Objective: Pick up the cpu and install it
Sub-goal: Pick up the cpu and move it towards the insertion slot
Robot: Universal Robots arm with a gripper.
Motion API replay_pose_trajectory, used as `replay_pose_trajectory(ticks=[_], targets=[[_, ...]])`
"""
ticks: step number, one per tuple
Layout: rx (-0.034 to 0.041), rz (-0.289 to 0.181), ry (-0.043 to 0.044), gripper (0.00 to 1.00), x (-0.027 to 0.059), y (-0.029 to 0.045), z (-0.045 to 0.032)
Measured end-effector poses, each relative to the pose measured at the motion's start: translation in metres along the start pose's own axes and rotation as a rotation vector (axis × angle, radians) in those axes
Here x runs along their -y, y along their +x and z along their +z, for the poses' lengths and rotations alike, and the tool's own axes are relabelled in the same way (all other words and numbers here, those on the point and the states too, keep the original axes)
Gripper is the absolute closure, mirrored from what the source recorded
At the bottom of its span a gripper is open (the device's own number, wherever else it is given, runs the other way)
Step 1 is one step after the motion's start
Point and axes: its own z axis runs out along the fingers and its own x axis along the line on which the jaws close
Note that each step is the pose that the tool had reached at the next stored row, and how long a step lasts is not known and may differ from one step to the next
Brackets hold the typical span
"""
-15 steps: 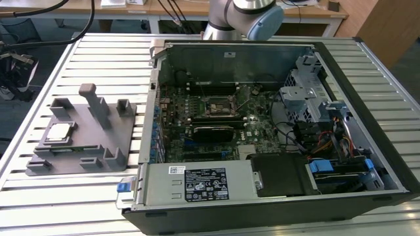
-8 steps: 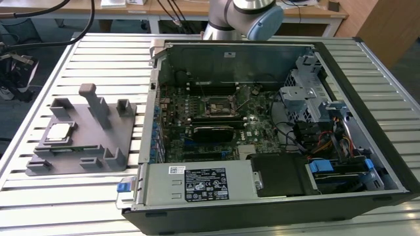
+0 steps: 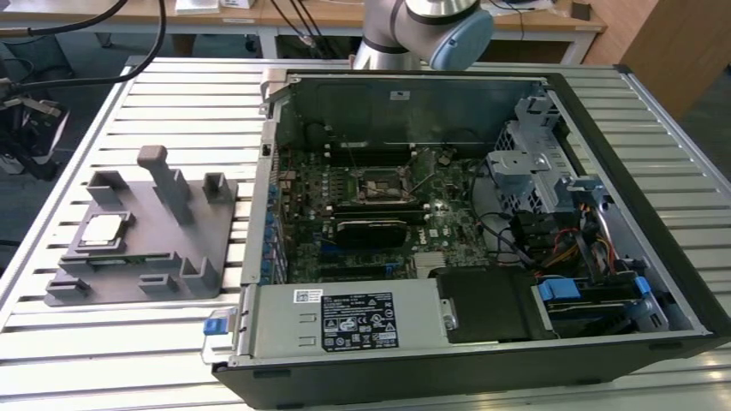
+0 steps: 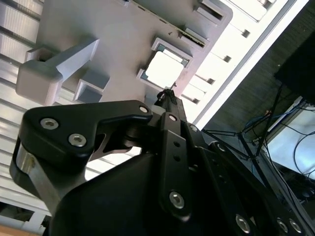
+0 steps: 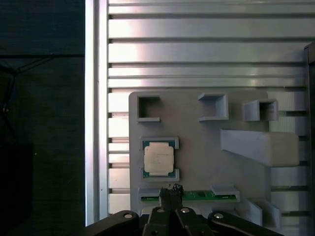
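- The cpu [image 3: 103, 229] lies flat, pale metal top upward, in a shallow framed seat on a grey plastic tray [image 3: 143, 224]. It sits on the side of the tray toward the exterior view's left.
- In the first wrist view the cpu [image 5: 158, 160] shows a green rim at its edges, with raised grey lips of the seat along two opposite sides. In the second wrist view the cpu [image 4: 165, 69] glares almost white.
- The pincer [image 5: 171, 188] has its black fingers drawn together into one narrow tip, with nothing between them.
- In both wrist views that tip lines up just beside the cpu's seat, apart from the chip. In the second wrist view the pincer [image 4: 168, 94] points at the seat's near edge. It hangs well above the tray.
- A thin green circuit strip [image 5: 202, 195] stands on edge in a slot of the tray, just beside the cpu's seat.
- The tray [image 5: 202, 157] carries several upright posts and open box-shaped holders, and rests on a slatted metal counter [image 3: 149, 94].
- At the exterior view's right of the tray, an open computer case [image 3: 651, 180] lies on its side on the counter, its motherboard [image 3: 377, 197] exposed.
- A silver power supply [image 3: 342, 321] fills the case's near corner.
- Part of the robot arm [image 3: 429, 26] rises behind the case.
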Motion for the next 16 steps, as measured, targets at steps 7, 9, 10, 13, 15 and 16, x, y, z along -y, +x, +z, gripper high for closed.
replay_pose_trajectory(ticks=[7, 9, 10, 13, 15, 16], targets=[[0.0001, 0.000, 0.0000, 0.89, 0.0001, 0.0000, 0.0025], [-0.0002, 0.000, -0.0001, 0.89, 0.0001, 0.0000, 0.0032], [-0.0006, 0.000, -0.0002, 0.89, 0.0001, 0.0000, 0.0036], [-0.0007, 0.000, -0.0007, 0.89, 0.0001, 0.0001, 0.0054], [-0.0007, 0.000, -0.0008, 0.89, 0.0002, 0.0000, 0.0068], [-0.0007, 0.000, -0.0007, 0.89, 0.0002, 0.0000, 0.0075]])
